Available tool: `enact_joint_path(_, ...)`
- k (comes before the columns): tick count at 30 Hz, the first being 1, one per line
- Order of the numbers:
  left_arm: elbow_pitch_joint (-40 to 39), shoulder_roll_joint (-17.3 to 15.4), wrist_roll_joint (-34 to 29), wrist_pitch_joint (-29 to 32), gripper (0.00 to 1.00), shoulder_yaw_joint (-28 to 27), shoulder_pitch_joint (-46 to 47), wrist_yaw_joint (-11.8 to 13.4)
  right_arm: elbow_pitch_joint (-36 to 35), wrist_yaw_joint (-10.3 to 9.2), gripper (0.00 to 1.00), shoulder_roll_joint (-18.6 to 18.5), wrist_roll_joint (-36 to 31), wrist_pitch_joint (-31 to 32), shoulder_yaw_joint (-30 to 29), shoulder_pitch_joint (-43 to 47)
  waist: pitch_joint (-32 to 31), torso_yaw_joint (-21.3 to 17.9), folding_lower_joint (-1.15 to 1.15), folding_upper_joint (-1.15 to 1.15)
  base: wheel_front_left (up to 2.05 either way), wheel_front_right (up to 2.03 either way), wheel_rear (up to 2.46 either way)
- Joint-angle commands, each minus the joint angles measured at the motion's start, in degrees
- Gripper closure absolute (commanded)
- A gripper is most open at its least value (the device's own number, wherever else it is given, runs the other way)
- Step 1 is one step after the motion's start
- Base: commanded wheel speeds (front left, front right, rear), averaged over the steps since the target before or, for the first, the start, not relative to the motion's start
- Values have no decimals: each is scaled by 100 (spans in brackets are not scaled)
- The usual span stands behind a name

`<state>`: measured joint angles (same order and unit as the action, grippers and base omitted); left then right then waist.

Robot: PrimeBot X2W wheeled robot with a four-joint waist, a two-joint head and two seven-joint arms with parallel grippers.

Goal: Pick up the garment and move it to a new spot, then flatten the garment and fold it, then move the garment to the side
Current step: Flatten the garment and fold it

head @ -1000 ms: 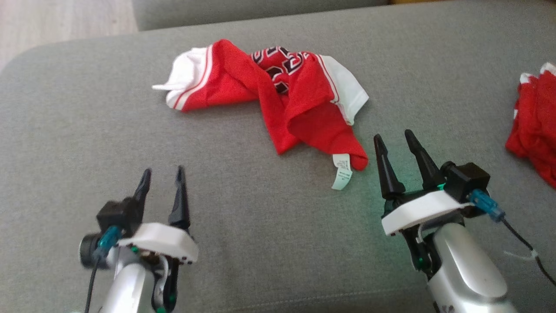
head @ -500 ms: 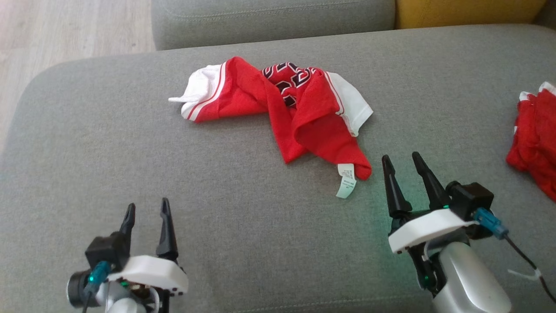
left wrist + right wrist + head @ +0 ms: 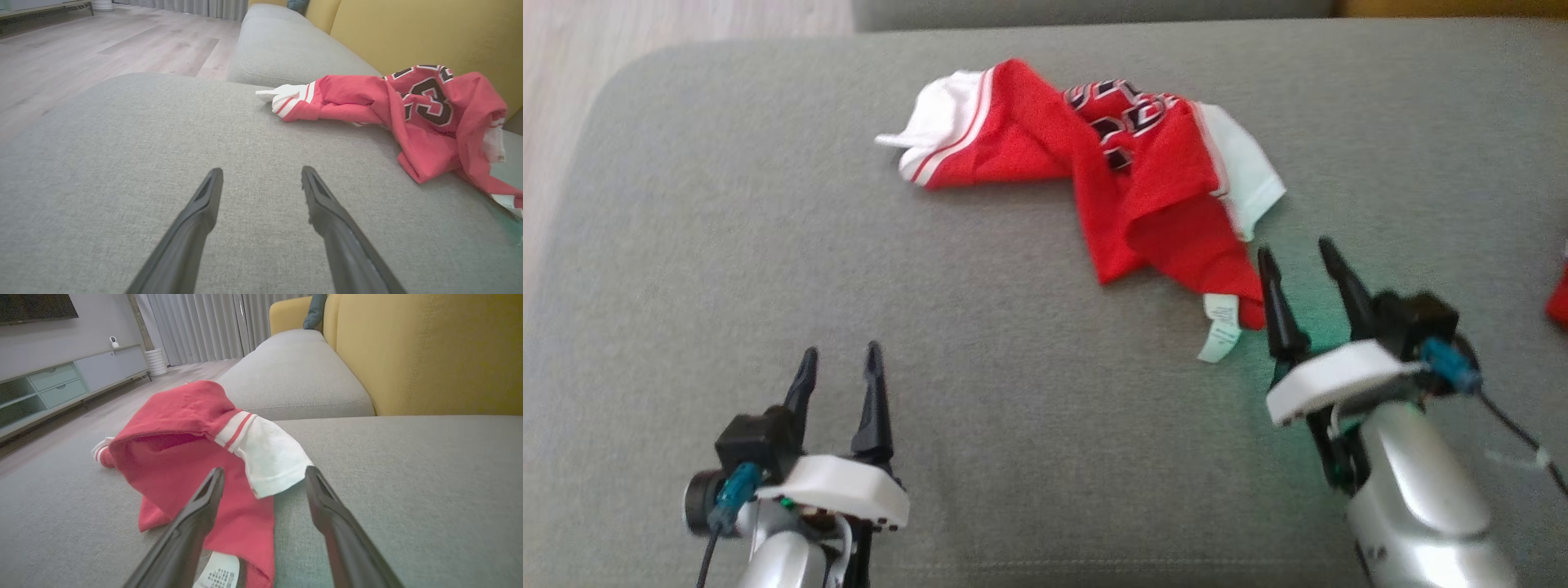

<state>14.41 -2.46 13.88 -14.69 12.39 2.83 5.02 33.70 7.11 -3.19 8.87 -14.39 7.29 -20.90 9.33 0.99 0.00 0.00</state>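
On the grey fabric sofa cushion (image 3: 727,245): a crumpled red-and-white jersey garment with dark numerals (image 3: 1127,180) lies in a heap toward the far side, and its white care label (image 3: 1219,327) trails from the near corner.
Step in hand: the first one, picking the garment up. Nothing is lifted yet, so flattening, folding and setting aside all remain, by my reading.
Right gripper (image 3: 1295,247): its fingers are parted wide and empty, pointing away from the robot, with one finger just beside the red near corner and the label.
Left gripper (image 3: 841,349): the jaws are wide too, holding nothing, over bare cushion and well apart from the garment.
Next move: probably the right gripper goes forward and down so its fingers straddle a fold, then closes — on cloth, not just the label.
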Motion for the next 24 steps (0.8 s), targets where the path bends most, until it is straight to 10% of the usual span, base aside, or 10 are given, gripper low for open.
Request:
enact_joint_path(1,-218,-42,44,-31,0,-130,245,6,-37,37,0,31,-114,-61,59,-257,183,199,0,0,0,0,0)
enact_joint_path(19,-319,-42,149,-31,0,66,508,9,752,37,0,31,-943,-61,-675,-962,615,527,0,0,0,0,0)
enact_joint_path(24,-314,-42,165,-31,0,93,579,8,846,37,25,31,-1033,-61,-761,-1045,676,482,0,0,0,0,0)
